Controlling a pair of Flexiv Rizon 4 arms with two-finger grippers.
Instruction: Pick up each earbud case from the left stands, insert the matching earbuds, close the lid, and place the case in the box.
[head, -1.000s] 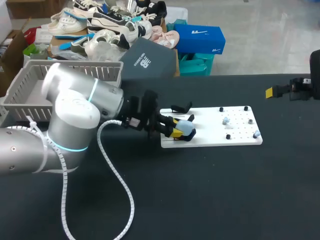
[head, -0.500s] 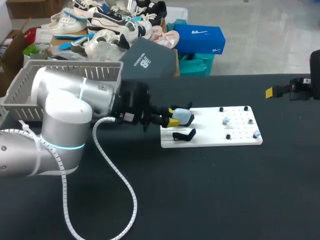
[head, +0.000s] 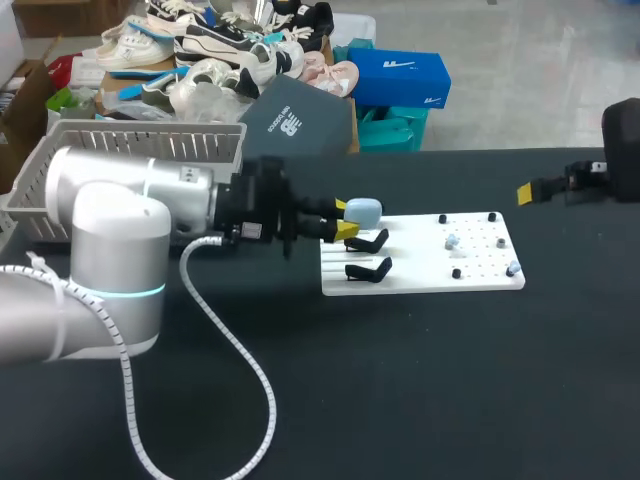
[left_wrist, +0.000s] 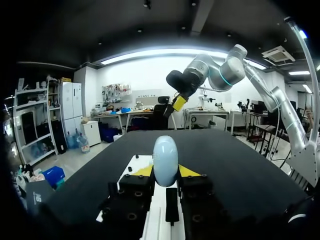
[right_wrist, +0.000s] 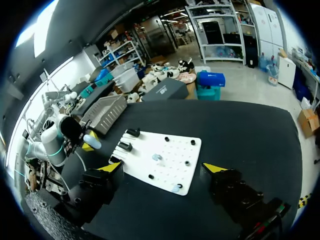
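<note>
Black counter (head: 400, 380) carries a flat white perforated board (head: 420, 282). The left gripper (head: 348, 218) pinches a smooth, rounded pale-blue earbud case (head: 364, 210) from two sides. The left wrist view shows the case standing upright between the yellow tips, lid apparently closed. The case appears clear of the three black forked stands (head: 368, 255) on the board's left end. Two small pale-blue earbuds (head: 452, 241) sit further along among the pegs. The right gripper (right_wrist: 162, 167) hangs spread and empty beyond the board's right end. A grey slatted plastic basket (head: 60, 150) stands at the far left.

Assessment: the case is being carried to loading. Keep the pinch low on the body so the lid can swing, hold it level, and bring it within the right arm's reach.
</note>
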